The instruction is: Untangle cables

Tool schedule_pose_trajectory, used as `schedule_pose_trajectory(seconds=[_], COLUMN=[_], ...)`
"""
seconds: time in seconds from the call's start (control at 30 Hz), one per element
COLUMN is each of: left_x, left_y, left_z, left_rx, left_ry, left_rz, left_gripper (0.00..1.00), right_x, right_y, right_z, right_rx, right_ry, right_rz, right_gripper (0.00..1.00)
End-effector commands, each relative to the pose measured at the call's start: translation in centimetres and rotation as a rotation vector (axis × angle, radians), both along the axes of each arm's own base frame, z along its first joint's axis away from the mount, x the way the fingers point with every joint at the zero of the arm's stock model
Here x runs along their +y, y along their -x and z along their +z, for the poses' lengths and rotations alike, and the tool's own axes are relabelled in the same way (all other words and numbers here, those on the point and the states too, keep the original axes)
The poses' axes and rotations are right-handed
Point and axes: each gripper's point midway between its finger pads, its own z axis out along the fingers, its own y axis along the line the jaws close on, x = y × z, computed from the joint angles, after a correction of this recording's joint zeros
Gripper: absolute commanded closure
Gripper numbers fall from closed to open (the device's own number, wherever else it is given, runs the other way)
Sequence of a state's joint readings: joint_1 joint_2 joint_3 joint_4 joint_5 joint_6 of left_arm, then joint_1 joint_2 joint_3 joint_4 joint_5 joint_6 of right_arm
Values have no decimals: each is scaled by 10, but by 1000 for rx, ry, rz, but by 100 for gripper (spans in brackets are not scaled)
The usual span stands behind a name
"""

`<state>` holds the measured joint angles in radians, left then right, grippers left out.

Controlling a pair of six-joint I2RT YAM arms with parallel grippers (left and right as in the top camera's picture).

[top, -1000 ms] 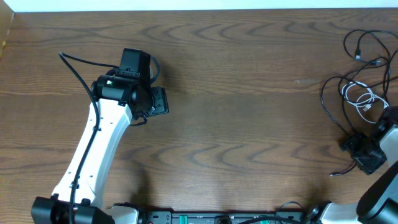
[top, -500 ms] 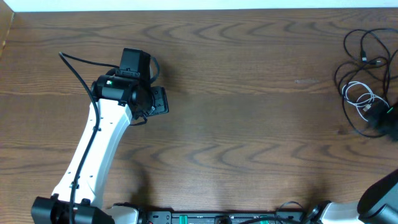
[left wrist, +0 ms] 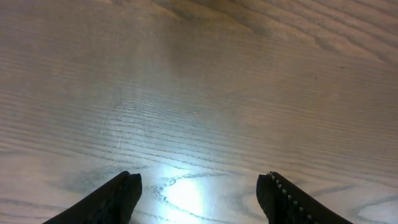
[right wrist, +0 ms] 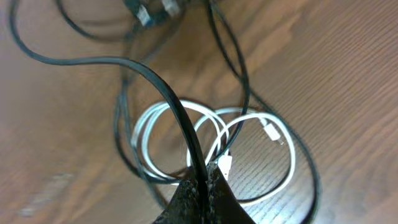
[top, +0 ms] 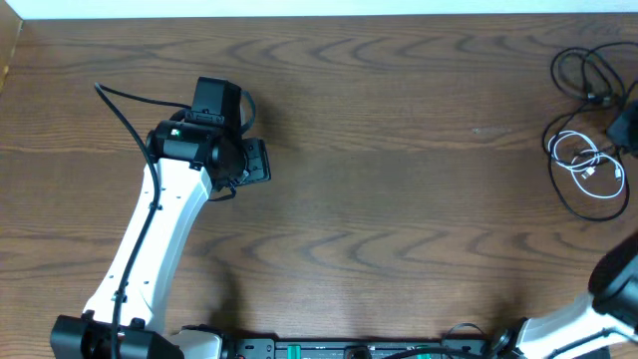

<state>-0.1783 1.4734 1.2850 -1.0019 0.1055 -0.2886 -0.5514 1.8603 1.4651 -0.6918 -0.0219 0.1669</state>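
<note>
The cables lie tangled at the table's far right. In the overhead view black cables [top: 576, 72] loop at the top, and a white cable [top: 582, 160] is coiled below them. My right gripper [right wrist: 204, 177] is shut on a black cable [right wrist: 163, 93], which rises from the jaws and arcs off to the upper left. Underneath lies the white cable [right wrist: 249, 118] in loose coils, with small black plugs [right wrist: 149, 11] at the top edge. From overhead the right gripper [top: 626, 128] shows only partly at the frame's right edge. Far to the left, my left gripper [left wrist: 199, 190] stands open over bare wood.
The left arm [top: 159, 219] stretches from the front left corner toward the table's left middle, with a thick black wire [top: 125, 110] along it. The wooden table [top: 399, 199] spreads between the two arms. The cables lie close to the right edge.
The right gripper moved from the front right up into the cable pile and shut on a black cable. The black loops shifted toward the right. The left arm stayed still.
</note>
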Motion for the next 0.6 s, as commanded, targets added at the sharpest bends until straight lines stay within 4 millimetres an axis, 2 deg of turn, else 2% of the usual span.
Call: schedule_pose_trajectory(seconds=[0.0,0.07,0.1,0.13,0.17,0.23,0.27,0.3,0.33,0.37,0.4,0.43,0.47,0.53,0.57], left_x=[2,2,2,2,2,1,0,-1,-1,-2,-6,-14,-27,-45,-54], left_y=[3,3,2,2,2,0,-4,-8,-12,-18,-21,-25,-28,-26,-22], left_z=[-2,-2,-2,-2,-2,-1,0,2,3,5,7,9,12,13,7], left_rx=[9,8,8,8,8,-1,-21,-40,-57,-82,-98,-125,-157,-175,-156], left_ry=[-2,-2,-1,-1,-2,0,2,2,3,6,11,18,13,3,-7], left_rz=[8,8,8,8,8,8,2,-9,-16,-20,-39,-81,-147,-240,-268], left_gripper=[35,35,35,34,32,25,22,21,21,20,19,19,19,18,17], right_x=[-3,-2,-2,-3,-4,-6,-8,-7,-3,9,22,49,96,141,171], right_y=[4,8,8,5,5,0,-2,-3,-3,-1,2,4,3,10,20], right_z=[-39,-55,-56,-47,-41,-7,21,40,60,78,87,92,89,78,64], right_rx=[94,128,130,115,106,53,6,-28,-56,-81,-87,-86,-74,-9,76], right_ry=[-29,-50,-51,-41,-35,-5,16,27,39,42,27,-30,-141,-217,-205], right_rz=[12,11,11,11,11,6,-7,-18,-14,7,32,102,267,417,543], right_gripper=[98,89,87,61,54,42,33,27,26,23,20,18,20,20,17])
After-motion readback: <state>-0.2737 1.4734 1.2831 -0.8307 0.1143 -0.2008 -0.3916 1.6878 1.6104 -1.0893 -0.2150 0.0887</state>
